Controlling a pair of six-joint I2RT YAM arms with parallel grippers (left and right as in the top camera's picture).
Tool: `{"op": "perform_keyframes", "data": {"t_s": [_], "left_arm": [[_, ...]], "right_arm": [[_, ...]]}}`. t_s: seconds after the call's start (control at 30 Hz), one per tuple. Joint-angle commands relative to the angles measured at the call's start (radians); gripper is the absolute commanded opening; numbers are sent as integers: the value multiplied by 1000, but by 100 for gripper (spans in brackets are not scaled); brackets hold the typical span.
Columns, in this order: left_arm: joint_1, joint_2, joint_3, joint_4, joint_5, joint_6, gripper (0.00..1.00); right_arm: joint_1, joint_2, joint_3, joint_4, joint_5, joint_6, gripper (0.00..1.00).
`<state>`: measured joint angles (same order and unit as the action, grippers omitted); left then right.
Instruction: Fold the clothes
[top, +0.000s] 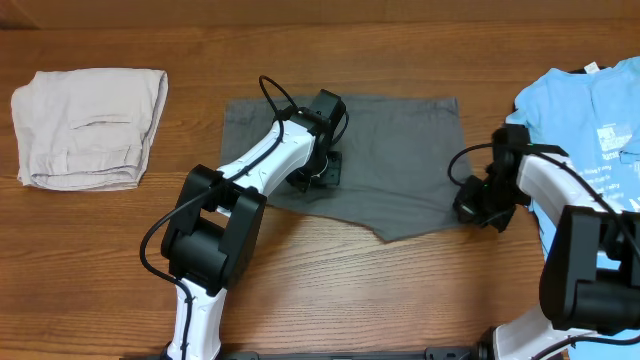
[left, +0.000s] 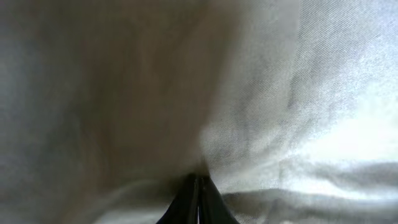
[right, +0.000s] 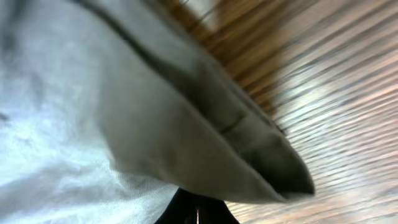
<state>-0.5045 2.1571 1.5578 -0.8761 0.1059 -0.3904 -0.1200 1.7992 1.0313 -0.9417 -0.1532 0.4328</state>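
Note:
The clothes, dark-grey shorts, lie spread across the middle of the table. My left gripper is down on their left half, near the front hem. In the left wrist view it is shut, with the grey cloth bunched into its tips and puckered around them. My right gripper sits at the shorts' front right corner. In the right wrist view it is shut too, with a folded edge of the cloth draped over its tips.
A pale beige folded garment lies at the far left. A light-blue T-shirt with white print lies at the right edge, partly under the right arm. Bare wooden table runs along the front, and its wood shows beside the lifted corner.

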Motion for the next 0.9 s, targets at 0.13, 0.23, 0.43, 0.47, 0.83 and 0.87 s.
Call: {"op": "perform_keyframes", "data": {"t_s": [0.13, 0.23, 0.43, 0.47, 0.83, 0.87], "left_arm": [[-5, 54, 1, -12, 2, -14, 4], [-5, 19, 45, -50, 18, -13, 4], [7, -115, 142, -133, 15, -14, 4], [14, -135, 151, -146, 13, -14, 4], [289, -199, 155, -356, 18, -1, 48], [316, -189, 150, -359, 18, 15, 50]], "right_arm": [[-87, -2, -31, 21, 74, 17, 11], [-89, -2, -31, 21, 74, 16, 13], [-89, -2, -31, 21, 74, 16, 15], [-89, -2, -31, 21, 74, 16, 15], [-89, -2, -35, 26, 74, 13, 16], [-89, -2, -40, 33, 74, 13, 16]]}}
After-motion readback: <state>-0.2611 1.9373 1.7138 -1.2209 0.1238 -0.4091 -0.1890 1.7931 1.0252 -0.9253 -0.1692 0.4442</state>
